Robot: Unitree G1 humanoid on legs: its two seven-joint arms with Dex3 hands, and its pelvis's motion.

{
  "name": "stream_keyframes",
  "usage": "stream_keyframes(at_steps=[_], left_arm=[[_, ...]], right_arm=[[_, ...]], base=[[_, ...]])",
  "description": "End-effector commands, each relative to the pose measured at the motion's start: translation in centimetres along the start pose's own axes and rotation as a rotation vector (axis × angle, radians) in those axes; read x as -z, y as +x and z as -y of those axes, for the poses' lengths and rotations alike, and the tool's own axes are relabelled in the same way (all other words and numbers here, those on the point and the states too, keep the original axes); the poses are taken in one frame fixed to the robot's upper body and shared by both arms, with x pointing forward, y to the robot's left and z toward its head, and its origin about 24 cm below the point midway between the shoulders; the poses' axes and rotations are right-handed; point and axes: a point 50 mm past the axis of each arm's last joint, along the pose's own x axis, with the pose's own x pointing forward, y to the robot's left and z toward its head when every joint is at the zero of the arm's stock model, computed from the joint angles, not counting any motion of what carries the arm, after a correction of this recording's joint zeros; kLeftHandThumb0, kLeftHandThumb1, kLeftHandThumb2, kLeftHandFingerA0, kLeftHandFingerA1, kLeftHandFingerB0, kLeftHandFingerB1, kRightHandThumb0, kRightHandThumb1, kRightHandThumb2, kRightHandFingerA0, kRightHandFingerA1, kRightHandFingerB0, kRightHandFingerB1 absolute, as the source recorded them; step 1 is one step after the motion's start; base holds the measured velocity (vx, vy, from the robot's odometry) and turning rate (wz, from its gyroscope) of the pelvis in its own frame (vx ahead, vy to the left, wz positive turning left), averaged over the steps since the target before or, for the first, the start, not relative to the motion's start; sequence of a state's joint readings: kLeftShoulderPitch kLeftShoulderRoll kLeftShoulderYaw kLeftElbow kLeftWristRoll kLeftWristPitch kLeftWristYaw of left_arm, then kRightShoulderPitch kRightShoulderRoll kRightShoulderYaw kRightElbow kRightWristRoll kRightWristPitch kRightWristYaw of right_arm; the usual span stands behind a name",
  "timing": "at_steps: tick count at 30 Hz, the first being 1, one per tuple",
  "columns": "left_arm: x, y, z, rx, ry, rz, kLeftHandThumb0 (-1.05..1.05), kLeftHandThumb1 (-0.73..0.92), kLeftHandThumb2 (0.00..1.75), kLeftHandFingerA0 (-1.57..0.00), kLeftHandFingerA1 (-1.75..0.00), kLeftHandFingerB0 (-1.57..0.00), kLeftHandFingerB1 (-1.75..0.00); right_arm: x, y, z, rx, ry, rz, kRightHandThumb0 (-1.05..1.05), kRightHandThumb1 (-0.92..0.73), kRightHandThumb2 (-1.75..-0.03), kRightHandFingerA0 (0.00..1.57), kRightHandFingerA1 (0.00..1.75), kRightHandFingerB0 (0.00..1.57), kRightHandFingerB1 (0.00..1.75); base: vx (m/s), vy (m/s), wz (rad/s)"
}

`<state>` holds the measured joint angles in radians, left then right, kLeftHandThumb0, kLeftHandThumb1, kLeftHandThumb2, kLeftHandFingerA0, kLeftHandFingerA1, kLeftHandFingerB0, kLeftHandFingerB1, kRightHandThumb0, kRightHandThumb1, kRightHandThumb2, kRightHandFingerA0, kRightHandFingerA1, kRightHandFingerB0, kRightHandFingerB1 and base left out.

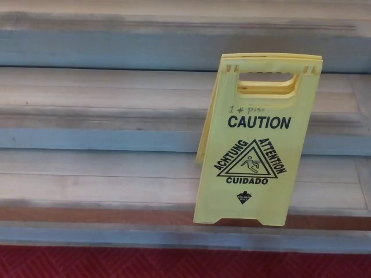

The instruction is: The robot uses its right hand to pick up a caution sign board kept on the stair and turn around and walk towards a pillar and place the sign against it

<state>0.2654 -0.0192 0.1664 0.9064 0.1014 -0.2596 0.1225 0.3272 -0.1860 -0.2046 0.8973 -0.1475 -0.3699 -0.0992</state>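
A yellow folding caution sign [255, 145] stands upright on the lowest stair step [98, 185], right of centre in the head view. Its front panel reads CAUTION with a slip-hazard triangle and a black logo below. A carry-handle slot [266, 81] is cut near its top edge. The second panel shows behind it on the left side. Neither of my hands shows in the picture.
Pale wooden stairs rise in several steps, each with a bluish riser [116, 52]. A strip of dark red carpet [174, 263] runs along the bottom edge, in front of the lowest step.
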Motion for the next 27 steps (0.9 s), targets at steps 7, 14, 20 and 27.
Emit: stream_keyframes(at_steps=[7, 14, 20, 27], left_arm=[[0.5, -0.1, -2.3, -0.165, -0.053, 0.065, 0.48, 0.38, 1.25, -1.11, -0.93, -0.91, -0.78], [0.8, 0.0, -3.5, -0.183, -0.052, 0.045, 0.42, 0.44, 1.13, -1.09, -1.02, -0.88, -0.87], [1.4, -0.1, -3.9, -0.187, -0.046, 0.020, 0.48, 0.40, 1.11, -1.04, -0.98, -0.87, -0.85], [2.3, -0.5, -4.2, -0.203, -0.045, -0.013, 0.45, 0.46, 1.17, -1.12, -1.02, -0.93, -0.89]], right_arm=[[0.7, -1.1, 1.4, 0.182, 0.068, 0.093, 0.06, -0.71, -0.75, 0.85, 0.64, 0.58, 0.53], [0.9, -0.5, 1.9, 0.165, 0.076, 0.051, 0.07, -0.70, -0.79, 0.93, 0.69, 0.69, 0.56], [0.9, -0.9, 2.2, 0.168, 0.069, 0.070, 0.11, -0.65, -0.86, 0.91, 0.70, 0.68, 0.57], [1.2, -1.3, 2.3, 0.180, 0.053, 0.072, 0.09, -0.67, -0.86, 0.93, 0.70, 0.69, 0.56]], base=[[0.00, 0.000, 0.00], [0.00, 0.000, 0.00], [0.00, 0.000, 0.00], [0.02, 0.006, 0.05]])
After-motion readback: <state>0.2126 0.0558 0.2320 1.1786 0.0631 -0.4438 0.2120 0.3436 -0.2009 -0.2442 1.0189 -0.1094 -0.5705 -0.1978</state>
